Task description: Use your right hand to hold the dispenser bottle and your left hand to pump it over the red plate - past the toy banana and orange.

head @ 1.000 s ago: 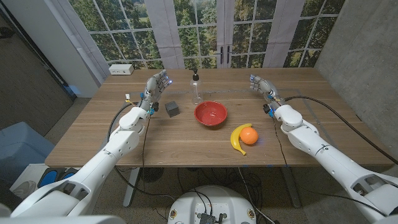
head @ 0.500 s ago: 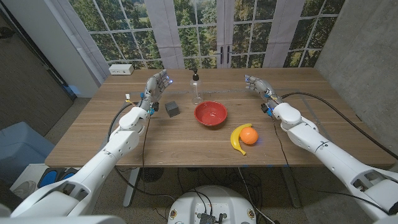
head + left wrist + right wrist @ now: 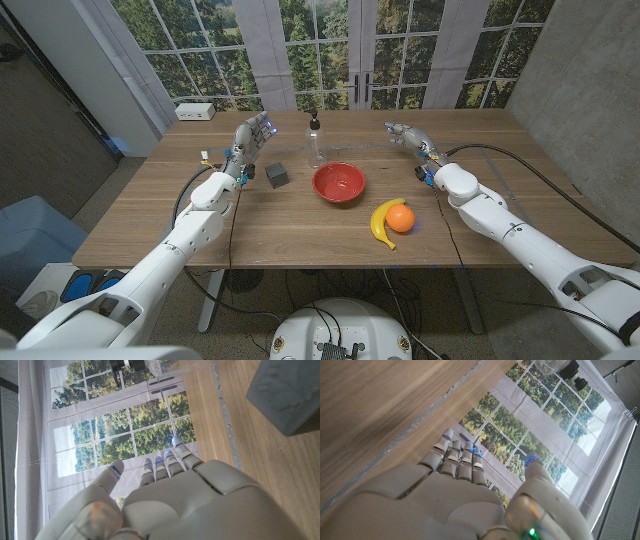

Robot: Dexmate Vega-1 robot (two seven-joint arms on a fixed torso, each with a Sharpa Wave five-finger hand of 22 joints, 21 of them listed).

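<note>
From the head view, your dispenser bottle (image 3: 315, 139) stands upright at the far middle of the table (image 3: 150, 210), just behind the red plate (image 3: 339, 183), a bowl-like dish holding nothing. The toy banana (image 3: 381, 224) and orange (image 3: 400, 218) lie touching, nearer, toward your right. Your left hand (image 3: 252, 134) hovers spread and holding nothing, left of the bottle above a dark cube (image 3: 277, 176). Your right hand (image 3: 408, 135) is spread, holding nothing, right of the bottle.

In your left wrist view, the fingers (image 3: 165, 465) extend apart, the cube (image 3: 287, 395) nearby.

In your right wrist view, the fingers (image 3: 455, 457) reach out, unloaded, over the wood.
</note>
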